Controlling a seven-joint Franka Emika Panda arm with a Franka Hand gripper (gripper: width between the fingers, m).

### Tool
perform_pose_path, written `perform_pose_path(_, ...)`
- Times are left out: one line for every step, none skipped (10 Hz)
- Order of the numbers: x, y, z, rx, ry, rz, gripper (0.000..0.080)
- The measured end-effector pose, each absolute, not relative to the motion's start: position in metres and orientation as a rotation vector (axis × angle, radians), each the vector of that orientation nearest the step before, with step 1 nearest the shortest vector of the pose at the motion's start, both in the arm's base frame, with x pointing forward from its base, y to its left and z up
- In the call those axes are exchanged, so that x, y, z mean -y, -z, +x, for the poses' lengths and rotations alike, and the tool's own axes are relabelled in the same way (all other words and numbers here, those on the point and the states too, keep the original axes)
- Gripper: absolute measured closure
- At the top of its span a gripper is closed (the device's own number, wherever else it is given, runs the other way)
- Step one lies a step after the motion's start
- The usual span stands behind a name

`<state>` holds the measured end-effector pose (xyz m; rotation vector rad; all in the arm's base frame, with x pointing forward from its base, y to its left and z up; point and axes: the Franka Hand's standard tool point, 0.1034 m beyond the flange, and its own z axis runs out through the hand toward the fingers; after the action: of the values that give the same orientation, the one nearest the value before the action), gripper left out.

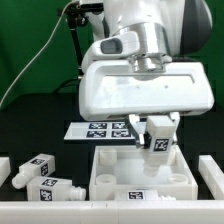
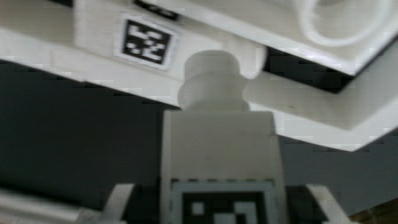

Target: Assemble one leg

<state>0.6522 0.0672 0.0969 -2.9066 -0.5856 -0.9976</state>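
Observation:
My gripper [image 1: 159, 138] is shut on a white leg [image 1: 160, 147] with a tag sticker and holds it upright over the far right corner of the white tabletop [image 1: 115, 170]. In the wrist view the leg [image 2: 217, 130] fills the middle, its narrower screw end pointing at another leg by the tabletop's edge [image 2: 143, 40], which bears a tag. The fingers [image 2: 125, 205] press on both sides of the leg. Two more legs [image 1: 38, 168] [image 1: 50, 188] lie at the exterior view's left.
The marker board [image 1: 100, 128] lies behind the tabletop. White frame parts sit at the front left [image 1: 12, 172] and at the right edge [image 1: 210, 172]. A green backdrop and cables stand behind the arm.

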Motion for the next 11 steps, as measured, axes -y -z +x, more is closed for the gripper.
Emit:
perform_pose_path(-0.069,-0.094,0.651,0.584,1.003,-2.899,0.0522)
perform_pose_path(-0.079,-0.093,0.648,0.558,0.996,-2.886,0.0522)
perform_pose_path(-0.093,-0.092,0.642,0.550,0.987,-2.870,0.0522)
perform_pose_path(-0.110,-0.095,0.638,0.541,0.978,-2.849,0.0522)
perform_pose_path(-0.117,-0.098,0.638,0.546,0.978,-2.838,0.0522)
perform_pose_path(-0.113,-0.101,0.643,0.570,0.986,-2.839,0.0522)
perform_pose_path(-0.113,-0.100,0.642,0.567,0.983,-2.840,0.0522)
perform_pose_path(-0.114,-0.099,0.642,0.568,0.981,-2.840,0.0522)
perform_pose_path(-0.112,-0.098,0.641,0.562,0.978,-2.841,0.0522)
perform_pose_path(-0.109,-0.094,0.636,0.548,0.964,-2.848,0.0522)
perform_pose_path(-0.108,-0.090,0.630,0.548,0.951,-2.853,0.0522)
